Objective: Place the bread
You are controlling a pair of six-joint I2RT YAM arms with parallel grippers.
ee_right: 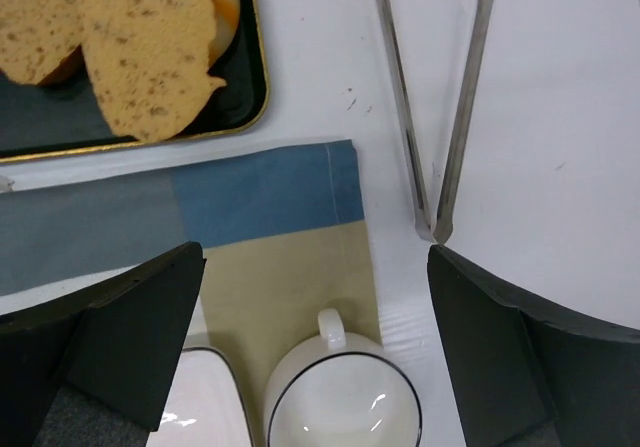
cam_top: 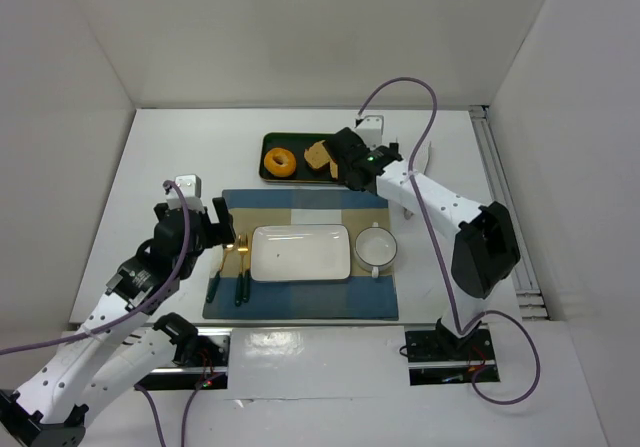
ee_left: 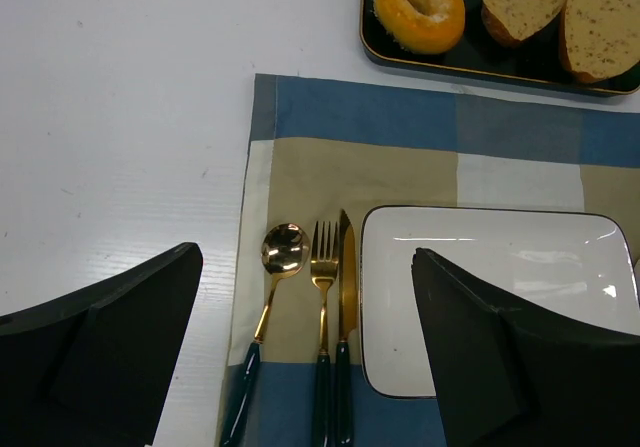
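Glossy glazed plate (ee_left: 480,237), woven cloth placemat (ee_left: 330,172), mirror-polished metal spoon (ee_left: 283,250) (gold-toned), porous matt bread (ee_right: 150,57).

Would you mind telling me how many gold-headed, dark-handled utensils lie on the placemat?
3: a gold spoon, gold fork and gold knife, side by side on the checked placemat, just left of the white rectangular plate. None seems hidden.

**A White Table With Three Things On It**

The white table (cam_top: 180,147) is flat and smooth. A blue and tan checked placemat (cam_top: 300,207) lies in the middle, closer to the near edge. A dark tray (cam_top: 300,142) with a gold rim sits just behind it, toward the far edge. Metal tongs (ee_right: 403,117) lie to the right of the tray, toward the far right corner.
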